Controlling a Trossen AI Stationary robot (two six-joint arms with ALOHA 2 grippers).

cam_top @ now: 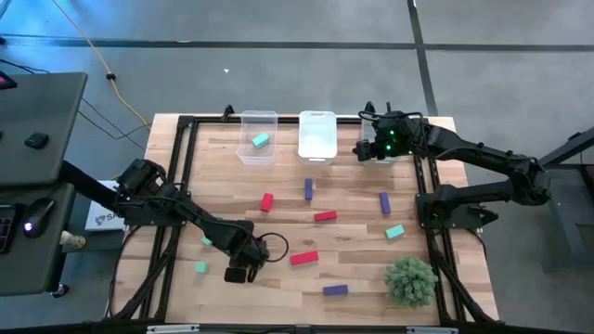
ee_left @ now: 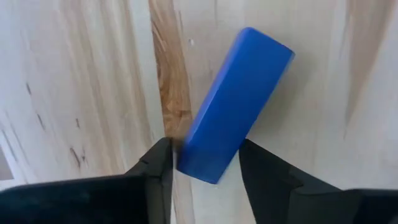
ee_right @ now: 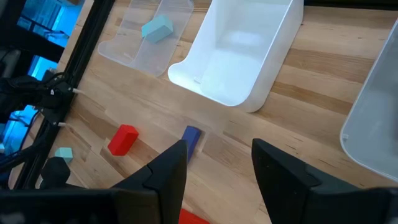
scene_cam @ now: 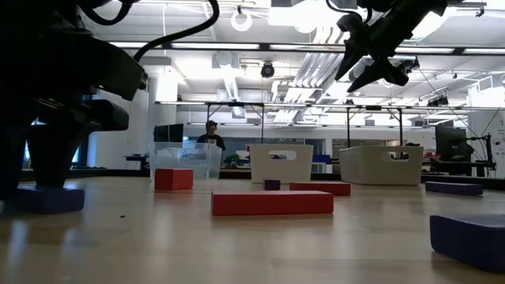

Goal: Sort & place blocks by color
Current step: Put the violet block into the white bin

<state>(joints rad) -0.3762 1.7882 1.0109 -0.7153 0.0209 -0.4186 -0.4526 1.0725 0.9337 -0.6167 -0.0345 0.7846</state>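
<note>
- left claw: low over the wooden surface near its front left. its fingers straddle one end of a blue-purple block; the left wrist view shows both fingers close beside the block, but whether they actually press it cannot be told. the block lies flat on the surface, angled across the claw.
- right claw: raised over the back right of the surface, near the bins, fingers apart with nothing between them.
- clear bin: at the back edge, holding one teal block.
- white bin: just right of the clear bin; no contents can be made out.
- a third bin: at the back right, below the right claw.
- red blocks: one left of centre, one at centre, one further forward near the left claw.
- purple blocks: one in front of the white bin, one to the right, one near the front edge.
- teal blocks loose on the surface: one at right, one at front left, one beside the left arm.
- green plant ball: front right corner of the surface.
- a person: stands in the room beyond the surface, seen in the low view.
</note>
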